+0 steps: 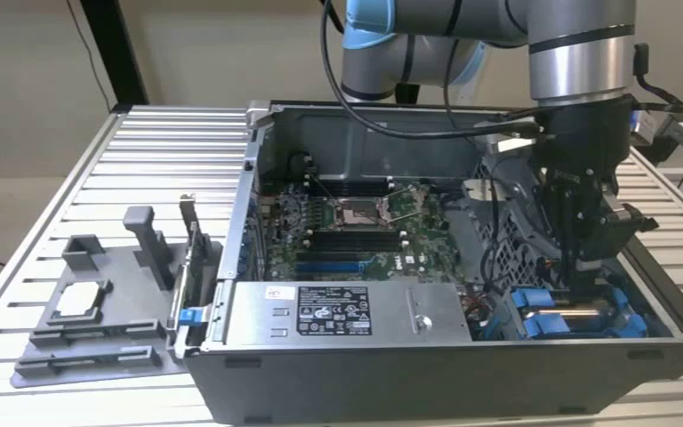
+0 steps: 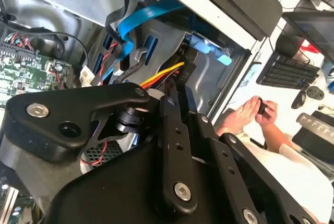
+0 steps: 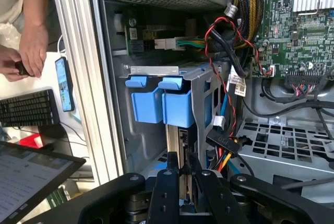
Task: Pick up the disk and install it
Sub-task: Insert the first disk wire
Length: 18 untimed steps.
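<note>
**While the disk [image 3: 177,139] sits in the drive bay [image 3: 201,85]**

With the fixture tray [image 1: 33,369] at 8 o'clock of the exterior view, the gripper [image 1: 579,277] stands at 4 o'clock inside the computer case [image 1: 437,391]. First wrist view: fingers [image 3: 168,182] clamped on the disk, edge-on beside 2 blue tabs [image 3: 162,106]. Judged rigid, weighty, shock-sensitive; hold the frame edges.

The silver and blue robot arm [image 1: 573,53] reaches down from above, its wrist vertical. Its black gripper [image 1: 579,267] points straight down, with both fingers [image 3: 168,182] drawn close, pinching the upright disk [image 3: 174,139] by its edge.
</note>
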Motion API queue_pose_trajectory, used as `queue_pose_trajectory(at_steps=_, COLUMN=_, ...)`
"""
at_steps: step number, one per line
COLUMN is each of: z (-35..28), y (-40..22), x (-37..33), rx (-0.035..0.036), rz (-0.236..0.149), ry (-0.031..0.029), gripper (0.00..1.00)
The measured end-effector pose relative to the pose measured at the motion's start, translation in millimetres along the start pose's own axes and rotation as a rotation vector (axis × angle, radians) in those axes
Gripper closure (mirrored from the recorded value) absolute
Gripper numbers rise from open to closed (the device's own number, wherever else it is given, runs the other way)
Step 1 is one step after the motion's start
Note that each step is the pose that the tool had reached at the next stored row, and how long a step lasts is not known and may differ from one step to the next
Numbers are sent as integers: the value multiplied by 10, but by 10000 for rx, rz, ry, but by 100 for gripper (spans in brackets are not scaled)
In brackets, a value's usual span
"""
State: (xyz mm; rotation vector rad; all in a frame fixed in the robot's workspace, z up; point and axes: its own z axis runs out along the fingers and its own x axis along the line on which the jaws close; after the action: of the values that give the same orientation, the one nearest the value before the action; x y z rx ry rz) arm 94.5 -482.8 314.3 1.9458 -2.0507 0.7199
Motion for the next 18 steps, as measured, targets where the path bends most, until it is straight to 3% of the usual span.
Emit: queue_pose_trajectory(at_steps=18, z=7, y=-23, x=-2, rx=-20, rz=-10, ry=-7, gripper=100)
